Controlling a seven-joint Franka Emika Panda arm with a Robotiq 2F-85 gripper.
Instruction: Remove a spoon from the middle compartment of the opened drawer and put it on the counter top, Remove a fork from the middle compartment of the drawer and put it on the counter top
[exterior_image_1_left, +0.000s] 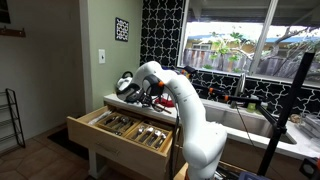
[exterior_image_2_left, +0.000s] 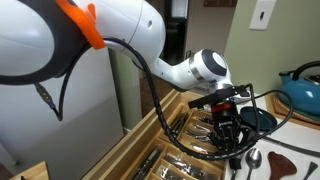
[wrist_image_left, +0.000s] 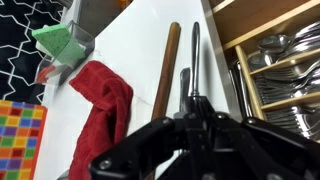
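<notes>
1. Presently we find the gripper (wrist_image_left: 193, 92) low over the counter top (wrist_image_left: 140, 40); its jaws are nearly closed, and they most likely hold something.
2. Metal utensil (wrist_image_left: 195, 50): on the counter top, beside a wooden handle (wrist_image_left: 166, 65).
3. Drawer (exterior_image_1_left: 110, 140): open, cutlery inside.

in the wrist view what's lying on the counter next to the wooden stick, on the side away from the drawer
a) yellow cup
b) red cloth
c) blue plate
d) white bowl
b: a crumpled red cloth lies on the counter top beside the wooden stick, on the side away from the drawer.
</notes>
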